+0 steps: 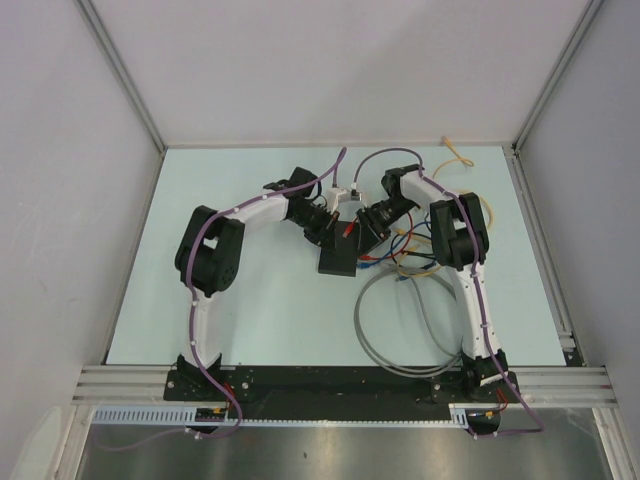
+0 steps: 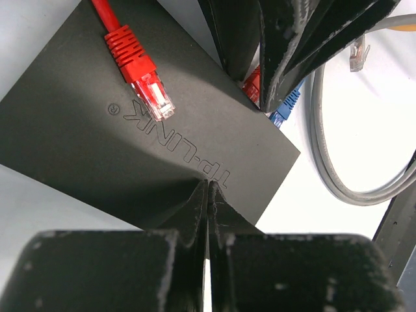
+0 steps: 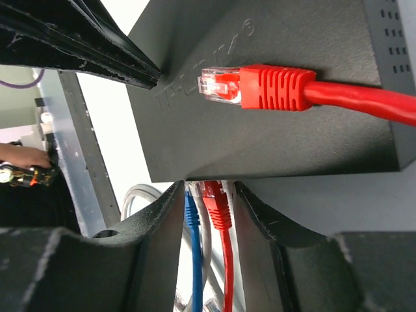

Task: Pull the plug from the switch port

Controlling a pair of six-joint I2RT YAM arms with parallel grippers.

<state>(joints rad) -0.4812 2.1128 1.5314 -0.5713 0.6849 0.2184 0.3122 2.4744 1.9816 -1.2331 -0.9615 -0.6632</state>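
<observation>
Switch (image 1: pixel 337 260) lies flat on the table (image 1: pixel 250 300), right under the tips of both your grippers, its socket edge turned toward your right one.

Start at your left gripper (image 2: pixel 208 195). Its fingers are pressed together with no gap and nothing between them. The tips bear down on the switch's top face near the edge closest to that wrist, just below the embossed lettering. My reading is that this is a brace: it pins the light box so a pull on the far side frees the connector instead of dragging the box along. Just ahead of those tips a loose red plug (image 2: pixel 140 71) rests on the top face, in no socket, so it is not your target.

Now your right gripper (image 3: pixel 207 187). Its fingers stand apart, tips nearly at the socket edge, and they clamp nothing. In the gap between them runs the seated red plug (image 3: pixel 218 205), which appears to be in a port, with a blue plug (image 3: pixel 190 211) tight beside it toward one finger. That spread looks like a straddle set up for the pinch. Since both connectors lie in the gap, closing as you are may catch the blue one too. A grey cable (image 2: pixel 338 175) loops on the table beyond that gripper.
</observation>
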